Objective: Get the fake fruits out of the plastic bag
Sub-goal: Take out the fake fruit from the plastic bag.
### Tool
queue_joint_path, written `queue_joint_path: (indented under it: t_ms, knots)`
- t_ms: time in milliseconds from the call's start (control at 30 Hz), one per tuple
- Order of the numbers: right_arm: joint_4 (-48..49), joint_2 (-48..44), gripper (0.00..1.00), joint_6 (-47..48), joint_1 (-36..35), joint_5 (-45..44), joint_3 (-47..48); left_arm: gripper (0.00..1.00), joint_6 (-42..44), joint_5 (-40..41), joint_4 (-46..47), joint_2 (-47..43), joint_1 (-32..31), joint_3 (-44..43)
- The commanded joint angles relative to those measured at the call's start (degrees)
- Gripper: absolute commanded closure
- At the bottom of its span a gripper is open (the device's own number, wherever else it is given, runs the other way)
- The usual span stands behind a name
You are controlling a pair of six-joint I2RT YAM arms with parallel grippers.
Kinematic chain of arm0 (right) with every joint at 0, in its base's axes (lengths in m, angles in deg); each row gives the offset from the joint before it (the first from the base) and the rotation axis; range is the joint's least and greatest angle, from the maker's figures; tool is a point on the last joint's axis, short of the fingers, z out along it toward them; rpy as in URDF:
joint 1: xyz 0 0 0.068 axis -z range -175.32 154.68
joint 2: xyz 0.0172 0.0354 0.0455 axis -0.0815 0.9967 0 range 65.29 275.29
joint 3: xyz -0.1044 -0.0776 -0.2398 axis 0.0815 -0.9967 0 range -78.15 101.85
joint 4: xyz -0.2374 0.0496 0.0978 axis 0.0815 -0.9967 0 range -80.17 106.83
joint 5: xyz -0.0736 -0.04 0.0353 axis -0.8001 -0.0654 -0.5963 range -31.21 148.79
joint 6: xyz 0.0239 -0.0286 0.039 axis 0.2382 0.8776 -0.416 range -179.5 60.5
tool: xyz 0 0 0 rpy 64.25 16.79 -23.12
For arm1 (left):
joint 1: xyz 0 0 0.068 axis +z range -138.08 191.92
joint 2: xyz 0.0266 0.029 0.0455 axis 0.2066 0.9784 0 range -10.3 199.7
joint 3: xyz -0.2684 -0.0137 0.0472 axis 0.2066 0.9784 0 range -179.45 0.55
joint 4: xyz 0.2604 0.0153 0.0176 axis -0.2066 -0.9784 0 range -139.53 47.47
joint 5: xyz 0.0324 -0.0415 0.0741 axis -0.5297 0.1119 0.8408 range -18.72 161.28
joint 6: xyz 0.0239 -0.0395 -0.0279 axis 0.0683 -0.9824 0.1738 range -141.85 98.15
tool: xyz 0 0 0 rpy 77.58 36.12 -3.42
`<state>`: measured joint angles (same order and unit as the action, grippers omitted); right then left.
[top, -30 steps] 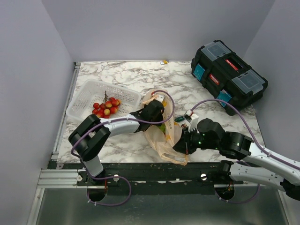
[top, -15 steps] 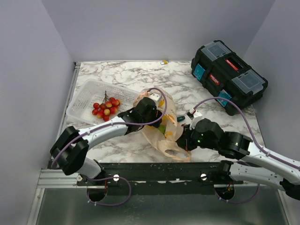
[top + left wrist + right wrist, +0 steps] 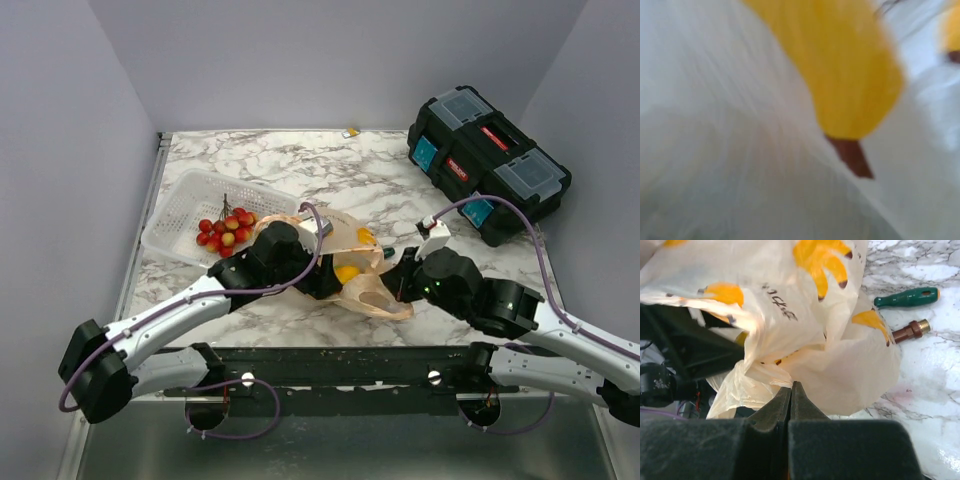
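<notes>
The peach plastic bag (image 3: 372,296) with yellow banana prints lies crumpled on the marble table between my two arms. An orange-yellow fruit (image 3: 347,273) shows at its middle, beside my left gripper (image 3: 322,280). That gripper's fingers show in part at the bag's open mouth. The left wrist view holds only blurred bag film (image 3: 765,175) and a banana print (image 3: 840,75) against the lens. My right gripper (image 3: 790,386) is shut, pinching a fold of the bag (image 3: 840,365) at its right edge. The other fruits are hidden.
A white mesh basket (image 3: 185,205) with a bunch of red-and-yellow berries (image 3: 226,230) stands at the left. A black toolbox (image 3: 487,160) sits at the back right. A green-handled screwdriver (image 3: 907,296) and a brown-handled tool (image 3: 910,330) lie just beyond the bag.
My left arm has drawn back towards the near left, its gripper staying in the bag. The bag has sunk and stretched flatter. My right gripper has shifted towards the back of the table, still holding the bag.
</notes>
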<state>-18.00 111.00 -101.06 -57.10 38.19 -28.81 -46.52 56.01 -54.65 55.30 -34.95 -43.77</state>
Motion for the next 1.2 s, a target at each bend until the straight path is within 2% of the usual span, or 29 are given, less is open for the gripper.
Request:
queue_joint_path:
  t_ms: [0, 167, 367, 433, 567, 667, 767, 900, 967, 1067, 1100, 1167]
  knots:
    - [3.07, 0.48, 0.99, 0.16, -0.18, -4.44, -0.45, 0.91, 1.37, -9.64, -3.54, -7.06, 0.12, 0.46]
    - [5.03, -0.71, 0.99, 0.14, -0.18, -3.52, -2.75, 0.92, 1.79, -10.37, -4.56, -12.34, 0.15, 0.79]
    - [8.12, -3.51, 0.99, -0.13, -0.25, -3.80, -4.17, 0.96, 2.65, -13.72, -6.83, -12.78, 0.44, -1.77]
    - [8.75, -3.83, 0.99, 0.23, -0.21, -3.91, -3.17, 0.97, 2.53, -10.14, -9.12, -12.34, 0.38, -2.62]
    - [11.78, -4.48, 0.99, 2.25, -0.23, -1.68, -1.19, 1.00, 3.36, 3.50, -16.74, -9.94, 0.44, -4.68]
    - [12.28, -3.80, 0.99, 3.20, -0.23, -1.96, -0.29, 1.00, 2.35, 9.17, -13.71, -13.33, 0.43, -2.63]
    - [11.56, -1.40, 0.99, 3.68, -0.20, -2.09, 1.67, 1.00, 4.25, 3.00, -7.46, -18.00, -0.04, -1.13]
    - [16.82, 1.30, 0.99, 6.30, -0.27, 0.40, 3.72, 1.00, 6.52, 2.12, -11.87, -17.16, -0.77, -3.85]
    - [19.18, 2.63, 0.99, 7.45, -0.23, 0.77, 5.23, 1.00, 6.63, -3.29, -14.56, -15.47, -0.61, -5.26]
    - [20.42, 4.30, 0.99, 9.38, -0.23, 0.23, 7.30, 1.00, 6.65, -10.54, -9.17, -17.82, -0.59, -0.91]
    - [20.77, 4.19, 0.99, 9.71, -0.20, -0.56, 7.53, 1.00, 6.23, -8.79, -7.40, -19.57, -0.59, 1.12]
    - [21.45, 3.03, 0.99, 9.50, -0.24, -1.66, 6.95, 1.00, 5.82, 0.91, -9.61, -21.03, -0.59, 2.35]
